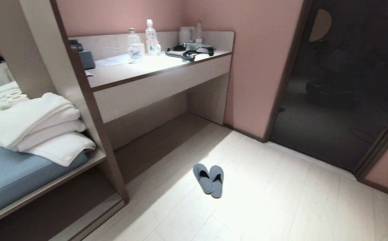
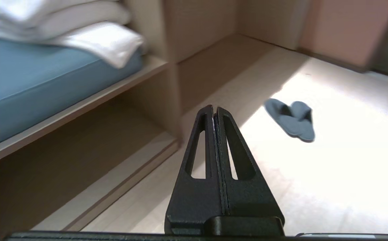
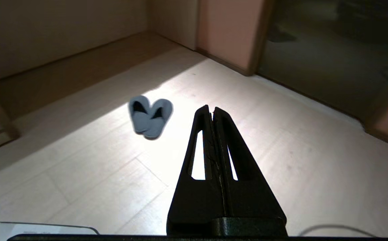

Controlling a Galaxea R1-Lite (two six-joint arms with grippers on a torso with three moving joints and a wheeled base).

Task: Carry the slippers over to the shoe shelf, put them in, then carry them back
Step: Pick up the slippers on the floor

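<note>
The slippers (image 1: 208, 179) lie side by side on the pale wood floor (image 1: 281, 201), in a bright patch of light, touching each other. They are soft, grey-blue cloth with round toes. They sit out in the open, near the front edge of the dark strip of floor under the worktop (image 1: 154, 68), and well apart from both grippers.

The left gripper (image 2: 214, 108) hangs in the air with its jaws pressed tight together, holding nothing. The slippers (image 2: 291, 118) lie on the floor ahead of it and off to one side. The right gripper (image 3: 211, 108) also has its jaws tight together and holds nothing. The slippers (image 3: 150, 115) lie ahead of it on the other side.

Only the head view shows the top of the worktop, with bottles (image 1: 150, 36) and a black cable (image 1: 189, 52) on it. Neither gripper shows there. The left wrist view looks into the shoe shelf (image 2: 80, 157), a low, dark, flat opening under the blue cushion (image 2: 40, 77). Fluffy white folded towels (image 1: 40, 125) rest on that cushion. The right wrist view shows a dark doorway (image 3: 331, 50) beside the pink wall (image 3: 227, 30).
</note>
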